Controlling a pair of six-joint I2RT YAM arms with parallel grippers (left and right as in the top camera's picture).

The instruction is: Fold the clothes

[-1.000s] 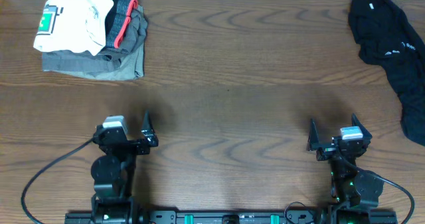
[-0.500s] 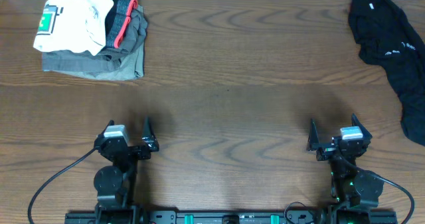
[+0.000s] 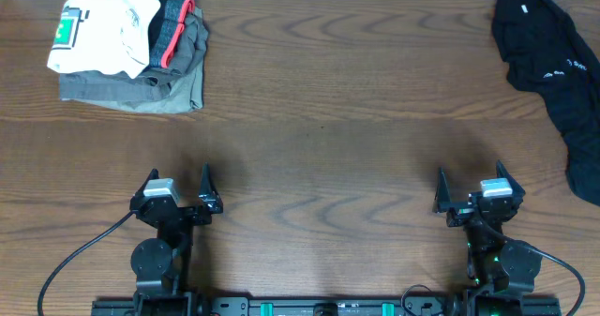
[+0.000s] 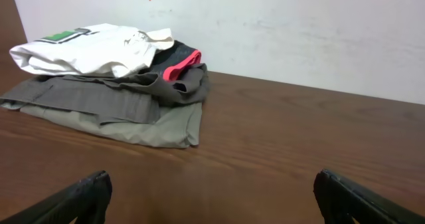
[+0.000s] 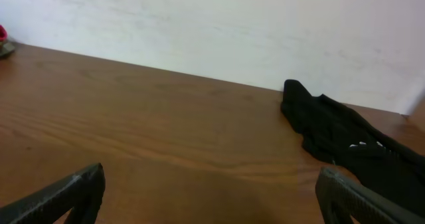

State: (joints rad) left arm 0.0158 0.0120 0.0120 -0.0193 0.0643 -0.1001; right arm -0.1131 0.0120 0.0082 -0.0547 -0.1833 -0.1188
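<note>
The brown wooden surface (image 3: 319, 119) takes up nearly all I can see, and its whole middle carries nothing, which I read as the working space for folding. At the far right corner a black garment (image 3: 553, 63) lies crumpled and spread loosely, looking like a piece waiting its turn. In the far left corner sits a neat pile, out of the way as finished work would be. A folded grey garment (image 3: 141, 91) forms its base, and the white T-shirt (image 3: 98, 35) lies folded on top of it, beside a dark piece with a red band (image 3: 173, 25). My left arm (image 3: 155, 255) and right arm (image 3: 506, 264) sit low at the near edge, well apart from all the cloth. Both sets of jaws stand wide and hold nothing, a ready posture to my eye. The shirt's small green logo (image 3: 67, 27) faces up.
</note>
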